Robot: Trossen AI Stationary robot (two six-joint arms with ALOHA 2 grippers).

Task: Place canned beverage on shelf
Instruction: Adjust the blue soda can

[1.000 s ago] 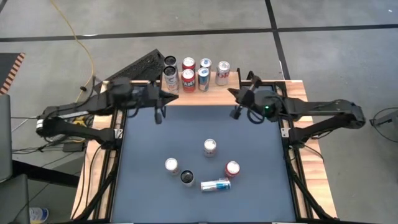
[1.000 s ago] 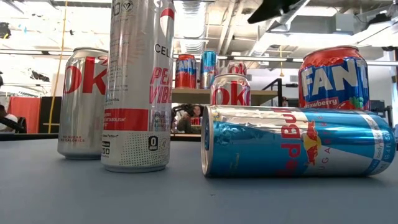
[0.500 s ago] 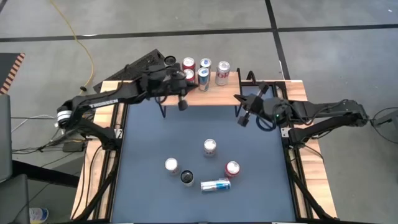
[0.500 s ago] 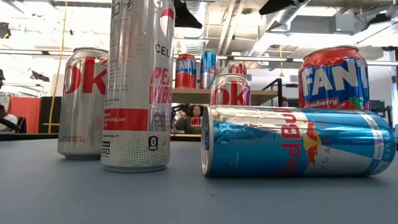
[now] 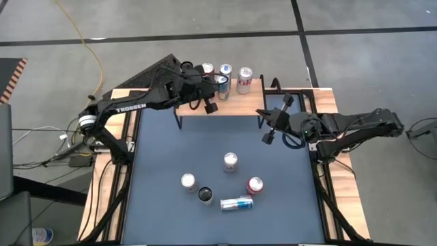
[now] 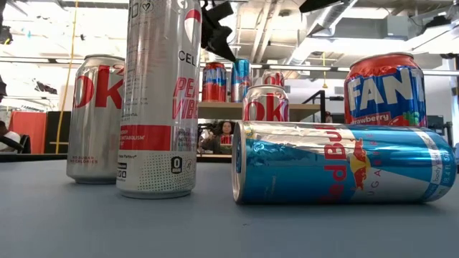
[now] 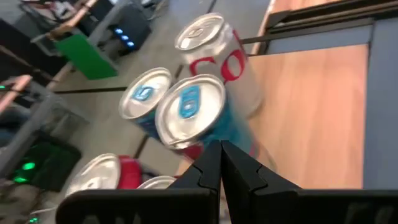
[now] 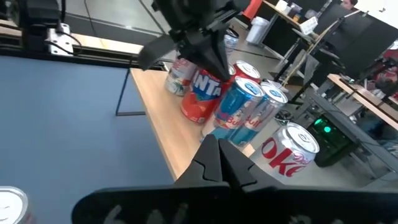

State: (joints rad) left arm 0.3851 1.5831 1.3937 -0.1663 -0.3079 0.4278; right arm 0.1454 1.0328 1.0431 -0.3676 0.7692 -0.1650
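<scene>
Five cans wait mid-worktop [image 5: 157,205]: four upright and a blue can [image 5: 237,202] on its side, none held. The shelf [image 5: 225,106] at the far edge already carries a cluster of cans [image 5: 225,78] toward its left. The left hand [image 5: 210,106], clenched and empty, hovers over that cluster (probably checking or nudging it). The right hand [image 5: 268,137], also clenched on nothing, hangs by the shelf's right leg.

Red Bull can [image 6: 344,163] lies sideways (upright cans behind).
</scene>
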